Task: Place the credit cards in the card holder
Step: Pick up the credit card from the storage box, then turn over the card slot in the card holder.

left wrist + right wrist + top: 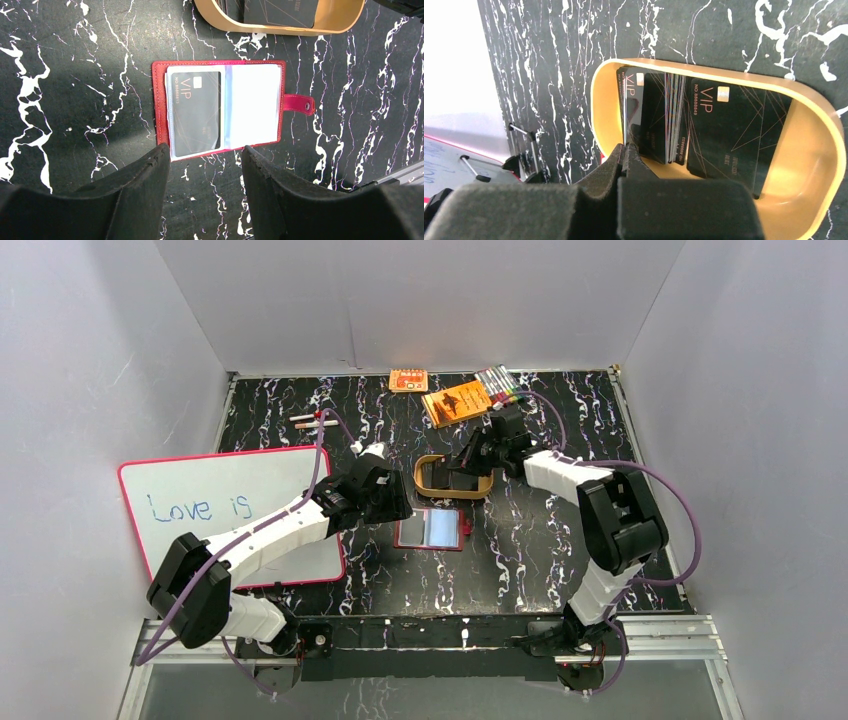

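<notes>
At the rim of the tray [599, 100], about mid-table, the right gripper [626, 150] is pinched together beside the cards [734, 125] (whether one is nipped between the fingers I cannot tell). The left gripper [205, 149] hangs with jaws apart over the open wallet [159, 100], just toward the table's near edge. One card [196, 112] is sleeved, and several are left in the tray.
</notes>
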Action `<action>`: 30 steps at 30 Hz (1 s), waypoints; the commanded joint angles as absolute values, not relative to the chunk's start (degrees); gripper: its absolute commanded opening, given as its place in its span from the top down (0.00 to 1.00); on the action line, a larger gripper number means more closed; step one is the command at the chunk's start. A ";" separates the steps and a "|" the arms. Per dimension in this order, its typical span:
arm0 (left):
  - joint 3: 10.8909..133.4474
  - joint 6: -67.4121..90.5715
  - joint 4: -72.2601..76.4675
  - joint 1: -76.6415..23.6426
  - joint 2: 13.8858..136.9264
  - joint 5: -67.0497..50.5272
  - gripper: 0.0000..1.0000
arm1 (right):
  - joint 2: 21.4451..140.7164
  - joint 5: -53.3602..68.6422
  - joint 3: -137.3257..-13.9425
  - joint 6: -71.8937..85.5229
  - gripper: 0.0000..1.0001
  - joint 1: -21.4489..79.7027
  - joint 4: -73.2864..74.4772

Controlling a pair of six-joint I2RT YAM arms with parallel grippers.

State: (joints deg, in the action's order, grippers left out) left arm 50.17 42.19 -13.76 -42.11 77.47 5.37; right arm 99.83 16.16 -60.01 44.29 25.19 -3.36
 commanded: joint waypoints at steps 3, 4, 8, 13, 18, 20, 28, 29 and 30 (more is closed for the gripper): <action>50.71 42.34 -14.93 -42.28 75.84 6.19 0.48 | 95.28 21.78 -57.71 53.74 1.00 24.22 -7.97; 50.78 42.41 -15.08 -42.28 75.66 6.32 0.48 | 94.48 22.37 -57.21 56.41 1.00 23.99 -8.49; 51.18 42.54 -16.15 -42.21 74.79 6.95 0.48 | 90.88 24.05 -54.24 68.31 1.00 22.96 -10.38; 51.12 42.80 -17.28 -42.28 73.21 8.45 0.48 | 85.88 24.66 -51.82 77.55 1.00 22.24 -11.98; 50.68 43.20 -17.39 -42.28 73.25 8.66 0.48 | 85.65 23.34 -52.94 74.69 1.00 22.10 -9.30; 50.56 43.34 -17.40 -42.23 73.11 8.45 0.48 | 85.65 23.29 -52.59 72.63 1.00 21.98 -9.65; 50.62 43.21 -18.20 -42.23 71.12 9.96 0.48 | 82.84 25.61 -53.07 64.59 1.00 21.17 -8.30; 50.62 43.22 -18.27 -42.27 71.11 10.09 0.48 | 82.54 27.11 -52.68 63.49 1.00 20.96 -9.11; 50.58 43.20 -18.33 -42.27 71.10 10.11 0.48 | 82.20 29.12 -52.68 61.54 1.00 20.97 -9.17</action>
State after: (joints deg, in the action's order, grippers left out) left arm 50.17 43.29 -17.08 -42.11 73.67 8.40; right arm 85.76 24.12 -51.94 67.51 21.76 -7.11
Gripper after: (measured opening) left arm 0.520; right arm 0.011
